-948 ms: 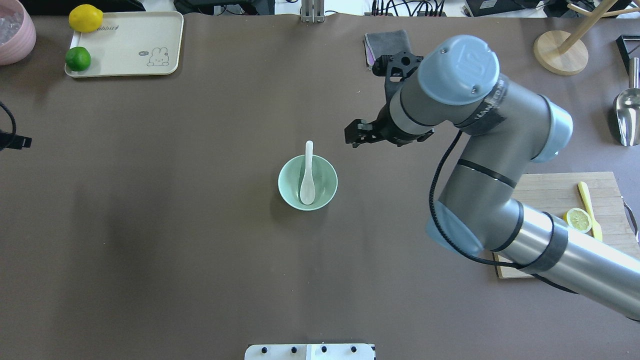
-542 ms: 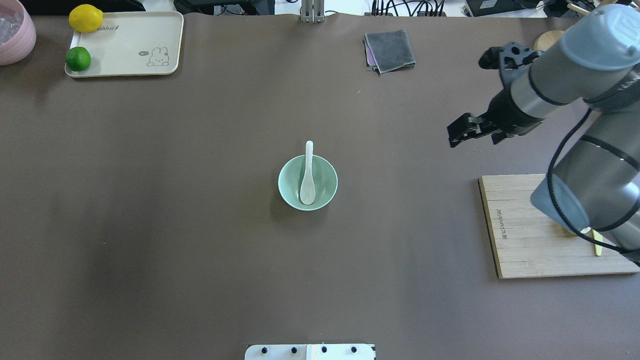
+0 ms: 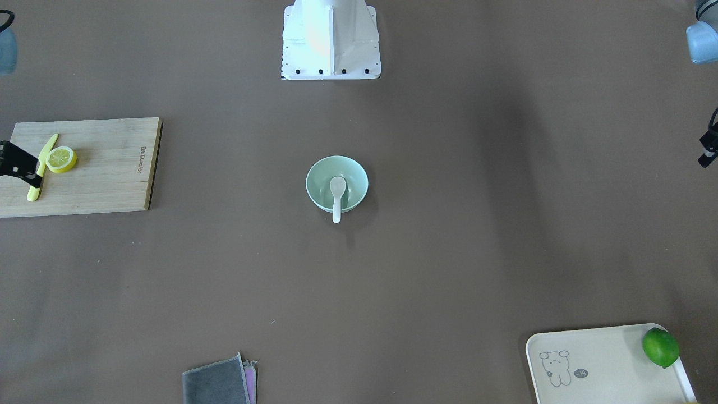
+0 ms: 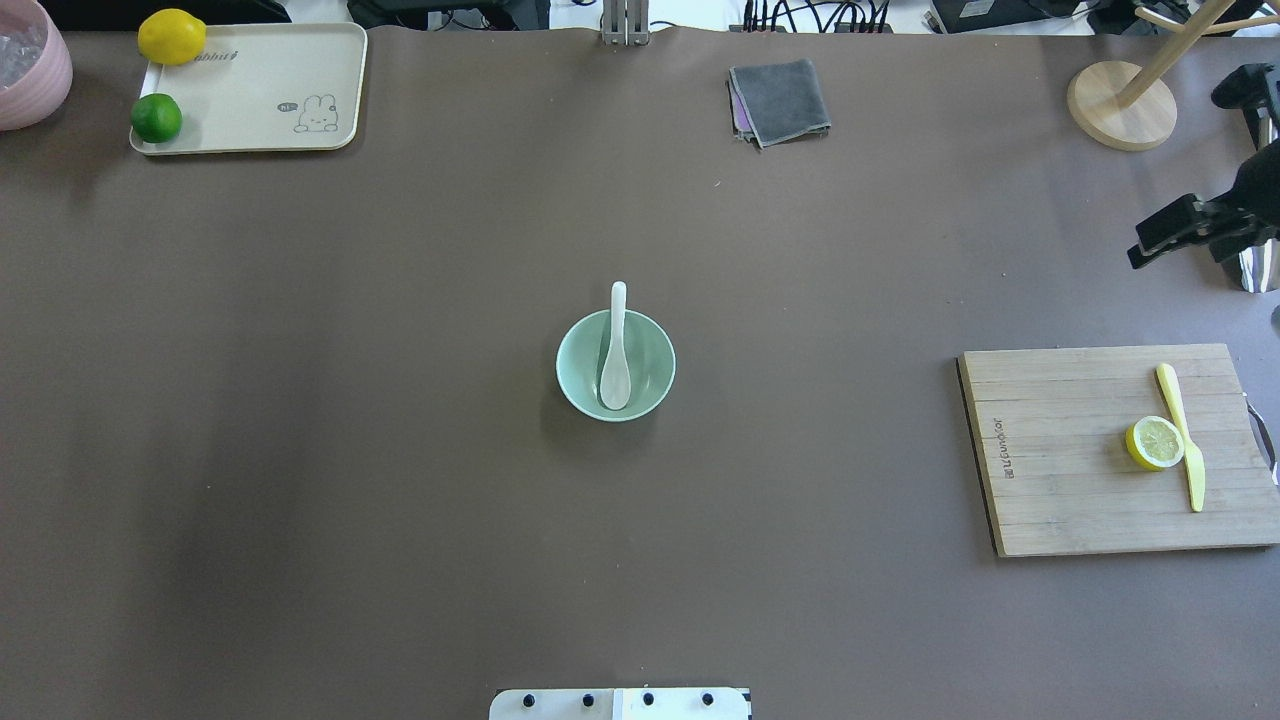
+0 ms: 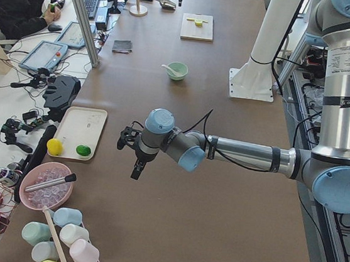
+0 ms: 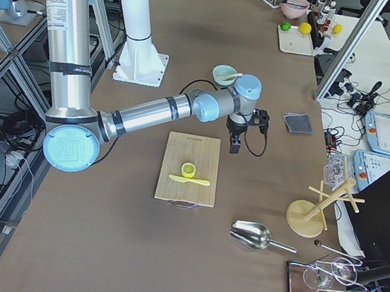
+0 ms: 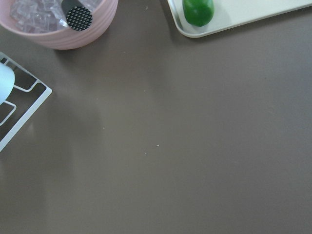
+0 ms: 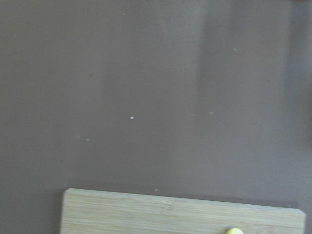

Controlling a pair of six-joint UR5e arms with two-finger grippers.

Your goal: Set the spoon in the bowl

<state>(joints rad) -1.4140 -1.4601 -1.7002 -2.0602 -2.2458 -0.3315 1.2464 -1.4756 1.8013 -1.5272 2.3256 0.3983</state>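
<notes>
The pale mint-green bowl (image 4: 640,385) stands at the table's middle; it also shows in the front view (image 3: 320,188). The white spoon (image 4: 614,352) lies in it, scoop down inside and handle resting over the far rim (image 3: 336,209). My right gripper (image 4: 1150,240) hangs far to the right near the table's edge, open and empty, well away from the bowl. In the front view it (image 3: 19,168) is over the cutting board's end. My left gripper (image 5: 138,168) is at the table's left end, its fingers outside the front view; it is empty, but I cannot tell whether it is open or closed.
A wooden cutting board (image 4: 1060,450) with a lemon half (image 4: 1155,442) and a yellow knife (image 4: 1183,430) lies at the right. A grey cloth (image 4: 780,100), a wooden stand (image 4: 1120,105), and a cream tray (image 4: 260,90) with a lime and a lemon are at the back.
My right arm has swung away from the bowl to the table's right edge, uncovering the cutting board. The spoon and bowl have not moved.
</notes>
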